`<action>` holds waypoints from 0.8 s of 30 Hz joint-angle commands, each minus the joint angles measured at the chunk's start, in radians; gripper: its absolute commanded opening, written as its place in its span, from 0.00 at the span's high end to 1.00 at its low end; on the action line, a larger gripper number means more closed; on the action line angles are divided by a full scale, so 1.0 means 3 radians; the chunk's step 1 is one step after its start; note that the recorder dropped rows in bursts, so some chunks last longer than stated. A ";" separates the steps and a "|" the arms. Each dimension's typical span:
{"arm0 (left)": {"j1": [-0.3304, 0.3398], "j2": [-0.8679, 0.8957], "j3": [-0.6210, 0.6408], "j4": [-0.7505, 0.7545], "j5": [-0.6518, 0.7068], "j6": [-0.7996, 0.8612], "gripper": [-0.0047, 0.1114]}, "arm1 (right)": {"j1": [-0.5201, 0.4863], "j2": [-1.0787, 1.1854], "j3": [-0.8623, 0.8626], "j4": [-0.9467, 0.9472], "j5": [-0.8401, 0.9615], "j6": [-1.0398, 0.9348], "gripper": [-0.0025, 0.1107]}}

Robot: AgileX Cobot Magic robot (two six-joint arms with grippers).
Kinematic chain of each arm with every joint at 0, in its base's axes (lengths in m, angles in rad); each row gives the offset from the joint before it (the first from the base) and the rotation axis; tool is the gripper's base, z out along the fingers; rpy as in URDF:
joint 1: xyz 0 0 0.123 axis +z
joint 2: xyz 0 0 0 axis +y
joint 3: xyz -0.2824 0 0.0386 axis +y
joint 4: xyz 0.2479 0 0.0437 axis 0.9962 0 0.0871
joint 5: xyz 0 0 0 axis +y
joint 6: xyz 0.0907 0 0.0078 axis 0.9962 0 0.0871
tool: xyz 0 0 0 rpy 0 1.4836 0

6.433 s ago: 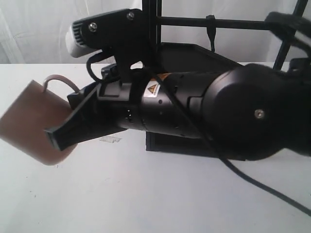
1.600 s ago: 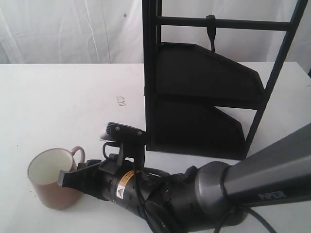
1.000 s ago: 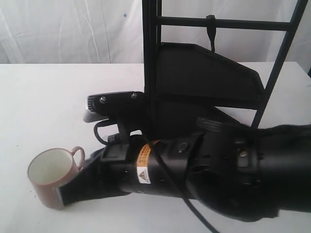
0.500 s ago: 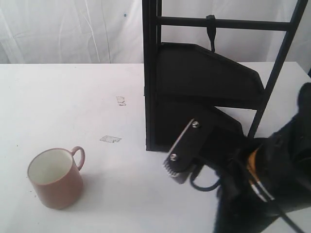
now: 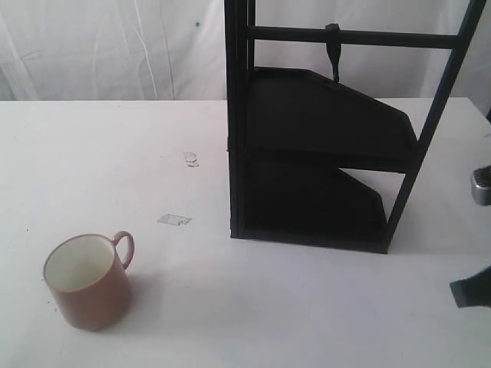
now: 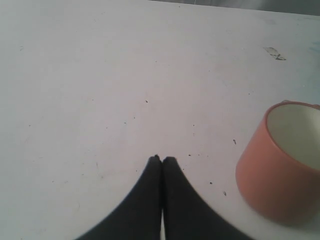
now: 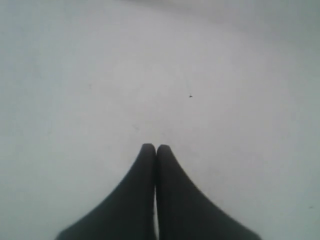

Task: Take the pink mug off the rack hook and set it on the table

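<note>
The pink mug (image 5: 86,285) stands upright at the near left of the table (image 5: 115,153), mouth up, with its handle pointing far-right toward the rack (image 5: 322,115). My left gripper (image 6: 161,159) and right gripper (image 7: 155,146) are both pinched closed, empty.

Upright mug (image 5: 86,282) on table (image 5: 253,314), front-left, handle twd the rack (image 5: 238,115). Rack stands center-right, further back, well apart from mug. Hook (image 5: 332,50) on rack's top crossbar. Tape scrap (image 5: 174,220) on table btwn mug & rack.
</note>
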 commanded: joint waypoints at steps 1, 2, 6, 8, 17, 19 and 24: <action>-0.0008 -0.0012 0.0009 -0.0002 -0.0013 0.0008 0.96 | -0.0182 -0.0103 0.0109 0.0708 -0.0552 0.0163 0.98; -0.0008 -0.0012 0.0009 -0.0002 -0.0013 0.0008 0.96 | -0.0182 -0.0222 0.0178 0.0794 -0.0794 0.0258 0.98; -0.0008 -0.0012 0.0009 -0.0002 -0.0013 0.0008 0.96 | -0.0182 -0.0778 0.0446 0.0864 -0.1267 0.0339 0.98; -0.0008 -0.0012 0.0009 -0.0002 -0.0013 0.0008 0.96 | -0.0182 -0.0985 0.0518 0.0835 -0.1200 0.0346 0.98; -0.0008 -0.0012 0.0009 -0.0002 -0.0013 0.0008 0.96 | -0.0182 -0.1437 0.0552 0.0835 -0.1150 0.0593 0.98; -0.0008 -0.0012 0.0009 -0.0002 -0.0013 0.0008 0.96 | -0.0189 -0.1466 0.0552 0.0829 -0.1075 0.0593 0.98; -0.0008 -0.0012 0.0009 -0.0002 -0.0013 0.0008 0.96 | -0.1262 -0.2282 0.0552 0.0843 -0.0646 -0.0236 0.98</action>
